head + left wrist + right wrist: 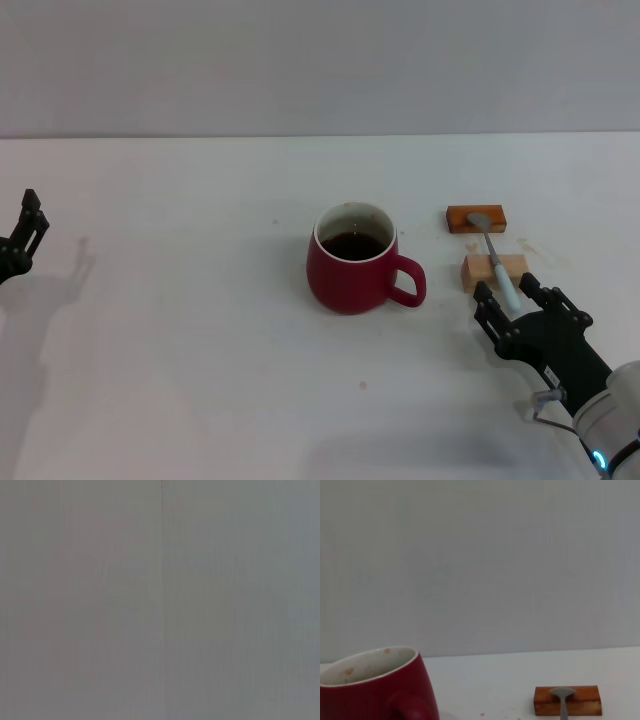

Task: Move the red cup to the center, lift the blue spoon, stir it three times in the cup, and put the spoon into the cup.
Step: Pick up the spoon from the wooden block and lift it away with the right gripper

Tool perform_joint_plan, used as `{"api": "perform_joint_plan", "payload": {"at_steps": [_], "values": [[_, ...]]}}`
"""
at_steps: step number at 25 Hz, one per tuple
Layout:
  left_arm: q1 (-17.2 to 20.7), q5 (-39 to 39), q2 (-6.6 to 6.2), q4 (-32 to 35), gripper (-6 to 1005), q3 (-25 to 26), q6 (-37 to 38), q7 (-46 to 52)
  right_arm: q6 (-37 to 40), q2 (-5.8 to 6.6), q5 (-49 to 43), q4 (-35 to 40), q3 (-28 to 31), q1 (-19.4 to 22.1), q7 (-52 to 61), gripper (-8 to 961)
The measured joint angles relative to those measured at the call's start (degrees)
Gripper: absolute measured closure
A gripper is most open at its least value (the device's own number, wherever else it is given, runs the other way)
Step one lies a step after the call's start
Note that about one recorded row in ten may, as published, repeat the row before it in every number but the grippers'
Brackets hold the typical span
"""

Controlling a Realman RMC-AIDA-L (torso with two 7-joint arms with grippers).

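Note:
The red cup (pixel 352 260) stands upright mid-table with dark liquid inside and its handle toward my right arm; the right wrist view shows it too, red cup (pixel 370 692). The blue spoon (pixel 496 254) lies across two wooden blocks, its grey bowl (pixel 562 693) on the orange one and its pale handle pointing at my right gripper (pixel 513 298). That gripper is open at table level, its fingers on either side of the handle's tip without gripping it. My left gripper (pixel 22 238) hangs at the far left edge, away from everything.
An orange block (pixel 476 217) and a tan block (pixel 492 271) hold the spoon off the white table (pixel 200 330). The orange block (pixel 567 701) also shows in the right wrist view. A grey wall stands behind the table. The left wrist view is a blank grey surface.

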State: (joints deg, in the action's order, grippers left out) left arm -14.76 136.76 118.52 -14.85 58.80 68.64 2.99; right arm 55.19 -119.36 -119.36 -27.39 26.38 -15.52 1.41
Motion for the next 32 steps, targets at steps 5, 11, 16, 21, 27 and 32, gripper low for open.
{"api": "perform_joint_plan", "payload": {"at_steps": [5,11,16,21,27,32], "values": [[0.0,0.0,-0.03,0.0,142,0.0,0.0,0.0,-0.1,0.01,0.0,0.0,0.0,-0.1,0.0,361],[0.0,0.0,-0.05,0.1,142,0.0,0.0,0.0,-0.1,0.01,0.0,-0.1,0.0,-0.2,0.0,464],[0.1,0.0,-0.05,0.2,143,0.0,0.0,0.0,-0.1,-0.04,0.0,-0.2,0.1,0.1,0.0,533],[0.2,0.0,-0.05,0.2,143,0.0,0.0,0.0,-0.1,0.00,0.0,-0.2,0.0,0.1,0.0,592],[0.2,0.0,-0.04,0.2,142,0.0,0.0,0.0,-0.1,0.00,0.0,-0.2,0.0,0.1,0.0,641],[0.3,0.0,-0.04,0.2,142,0.0,0.2,0.0,-0.3,0.00,0.0,-0.2,0.2,0.0,0.0,647]]}}
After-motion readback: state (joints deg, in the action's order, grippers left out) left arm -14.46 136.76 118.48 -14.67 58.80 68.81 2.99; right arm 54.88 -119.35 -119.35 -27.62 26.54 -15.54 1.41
